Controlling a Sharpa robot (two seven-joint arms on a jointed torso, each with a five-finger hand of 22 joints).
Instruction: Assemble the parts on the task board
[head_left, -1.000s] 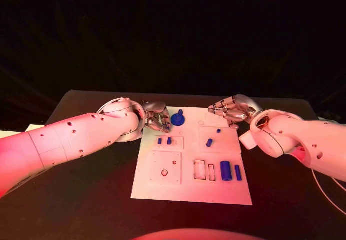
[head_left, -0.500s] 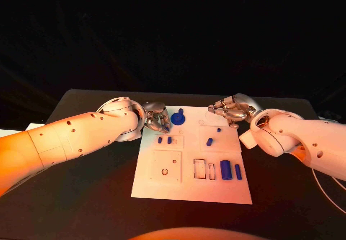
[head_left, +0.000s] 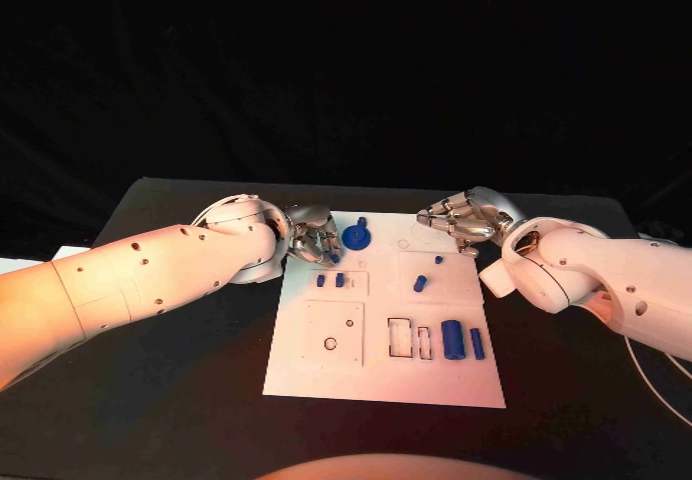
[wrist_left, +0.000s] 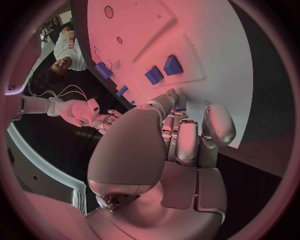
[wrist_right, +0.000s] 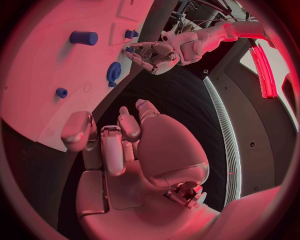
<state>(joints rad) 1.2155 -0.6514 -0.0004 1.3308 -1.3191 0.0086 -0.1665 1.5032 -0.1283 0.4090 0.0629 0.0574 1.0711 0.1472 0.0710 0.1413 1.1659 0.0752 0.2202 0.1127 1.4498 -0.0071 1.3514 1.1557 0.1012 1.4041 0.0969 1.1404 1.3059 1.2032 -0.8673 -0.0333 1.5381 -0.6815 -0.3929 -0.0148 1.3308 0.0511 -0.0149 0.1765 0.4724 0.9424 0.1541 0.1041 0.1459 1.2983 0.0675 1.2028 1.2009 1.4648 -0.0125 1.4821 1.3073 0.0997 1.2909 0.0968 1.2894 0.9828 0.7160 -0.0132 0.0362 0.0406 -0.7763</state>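
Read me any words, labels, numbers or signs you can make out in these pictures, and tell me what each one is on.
No readable text in any view.
White task board: only outlined rectangles and small circles, no letters or numbers.
Small blue parts: plain, unmarked.
Silver left robot hand and silver right robot hand: no brand or label legible.
Black table: no markings visible.

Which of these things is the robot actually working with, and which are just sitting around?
Part of the job:
task board
blue gear
two small blue blocks
blue cylinder
slim blue bar
small blue pegs
left hand
right hand

Just lying about:
black table
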